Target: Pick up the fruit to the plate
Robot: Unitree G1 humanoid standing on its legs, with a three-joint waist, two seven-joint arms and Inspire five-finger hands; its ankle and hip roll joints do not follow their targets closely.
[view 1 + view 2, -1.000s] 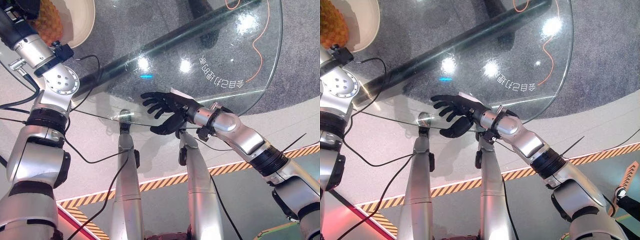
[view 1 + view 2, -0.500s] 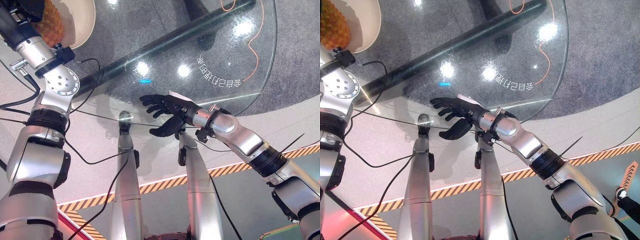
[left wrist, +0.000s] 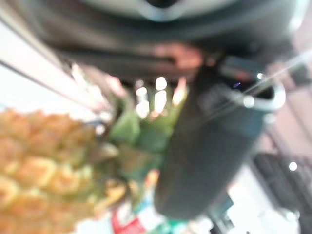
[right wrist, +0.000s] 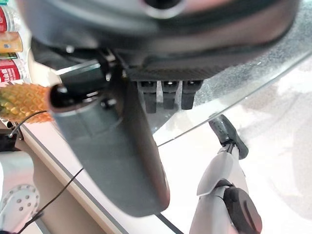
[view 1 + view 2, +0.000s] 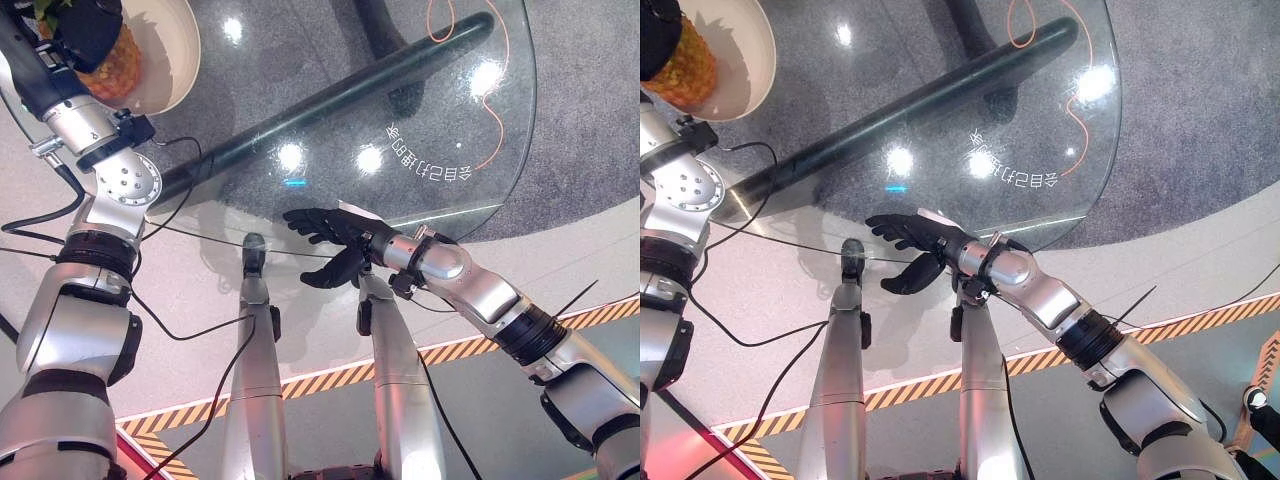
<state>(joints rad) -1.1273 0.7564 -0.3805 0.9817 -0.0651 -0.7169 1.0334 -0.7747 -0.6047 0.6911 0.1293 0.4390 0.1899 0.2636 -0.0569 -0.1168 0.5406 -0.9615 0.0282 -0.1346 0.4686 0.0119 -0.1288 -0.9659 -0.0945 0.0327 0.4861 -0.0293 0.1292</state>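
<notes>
- The left hand [image 5: 88, 28] has its dark fingers opening around the crown end of the pineapple [image 5: 122, 70], whose knobbly orange body hangs over or rests in the cream plate [image 5: 175, 50]; which of the two cannot be told.
- The left wrist view shows scaly rind [image 3: 34, 161] and green leaves beside the thumb.
- Judged from this, delivery looks nearly finished; release is under way and withdrawal remains.
- The round glass table [image 5: 420, 110] is clear and glossy, with light spots.
- The right hand [image 5: 335, 235] lies at the table's near edge, fingers spread, holding nothing.
</notes>
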